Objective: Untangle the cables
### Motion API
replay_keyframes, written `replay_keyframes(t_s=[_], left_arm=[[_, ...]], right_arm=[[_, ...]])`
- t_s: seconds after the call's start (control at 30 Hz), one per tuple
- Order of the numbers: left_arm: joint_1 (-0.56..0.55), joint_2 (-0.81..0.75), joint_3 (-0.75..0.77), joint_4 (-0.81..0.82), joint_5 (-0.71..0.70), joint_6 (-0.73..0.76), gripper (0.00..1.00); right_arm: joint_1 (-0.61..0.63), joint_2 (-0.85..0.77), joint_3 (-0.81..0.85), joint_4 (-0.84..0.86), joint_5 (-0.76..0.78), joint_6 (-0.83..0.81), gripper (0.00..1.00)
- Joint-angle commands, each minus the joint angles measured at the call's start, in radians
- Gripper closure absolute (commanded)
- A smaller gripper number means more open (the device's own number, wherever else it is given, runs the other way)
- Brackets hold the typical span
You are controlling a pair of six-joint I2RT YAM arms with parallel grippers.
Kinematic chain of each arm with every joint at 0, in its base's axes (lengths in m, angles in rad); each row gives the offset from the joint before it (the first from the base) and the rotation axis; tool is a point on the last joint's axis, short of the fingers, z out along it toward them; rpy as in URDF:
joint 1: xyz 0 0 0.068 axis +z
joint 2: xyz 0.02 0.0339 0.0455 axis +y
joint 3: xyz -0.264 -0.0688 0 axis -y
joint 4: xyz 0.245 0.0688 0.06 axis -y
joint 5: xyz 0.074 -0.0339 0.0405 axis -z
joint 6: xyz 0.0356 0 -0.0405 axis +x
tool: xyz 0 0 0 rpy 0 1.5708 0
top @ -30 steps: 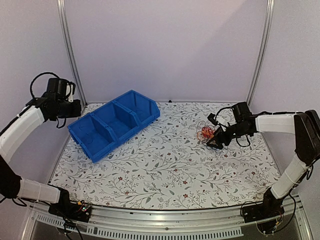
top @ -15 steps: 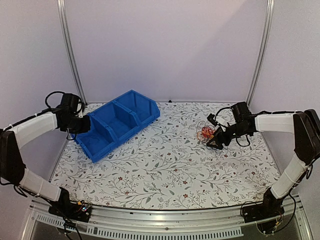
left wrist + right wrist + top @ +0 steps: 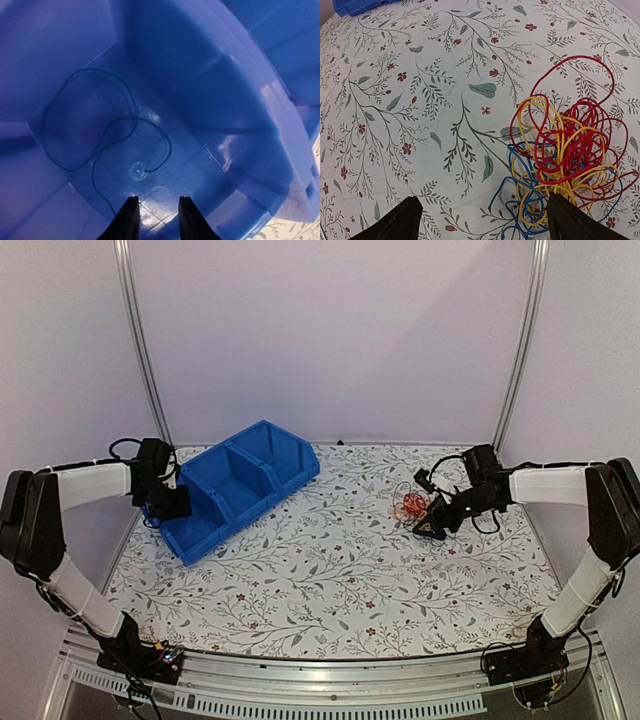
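A tangle of red, yellow and blue cables (image 3: 565, 150) lies on the flowered table, seen from above as a small clump (image 3: 411, 505). My right gripper (image 3: 487, 220) hovers just short of it with its jaws wide open and empty; its right finger reaches the edge of the tangle (image 3: 432, 525). A thin dark cable (image 3: 100, 135) lies loosely looped on the floor of the blue bin's (image 3: 300, 465) near-left compartment. My left gripper (image 3: 156, 217) hangs over that compartment (image 3: 165, 502), jaws a little apart, nothing between them.
The bin's blue walls (image 3: 240, 75) rise around the compartment floor below the left gripper. A corner of the bin (image 3: 355, 6) shows far off in the right wrist view. Metal frame posts (image 3: 140, 350) stand at the table's back corners.
My left arm has swung down from high at the left to the bin's near-left compartment. The right arm has stayed put by the tangle.
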Motion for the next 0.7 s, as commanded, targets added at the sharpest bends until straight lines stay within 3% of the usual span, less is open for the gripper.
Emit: replay_keyframes(t_s=[0.0,0.2,0.43,0.67], left_arm=[[0.016,-0.030,0.065,-0.056,-0.026,0.001,0.68],[0.016,-0.164,0.139,-0.110,-0.080,0.016,0.53],[0.016,-0.267,0.222,-0.160,-0.121,0.051,0.48],[-0.060,-0.404,0.160,-0.004,0.153,0.065,0.49]], right_arm=[[-0.006,0.017,0.027,-0.015,-0.007,-0.011,0.10],[-0.006,0.025,0.031,-0.019,-0.014,-0.012,0.09],[-0.003,0.037,0.044,-0.030,-0.023,-0.010,0.09],[-0.028,-0.046,0.064,0.012,0.039,0.039,0.10]])
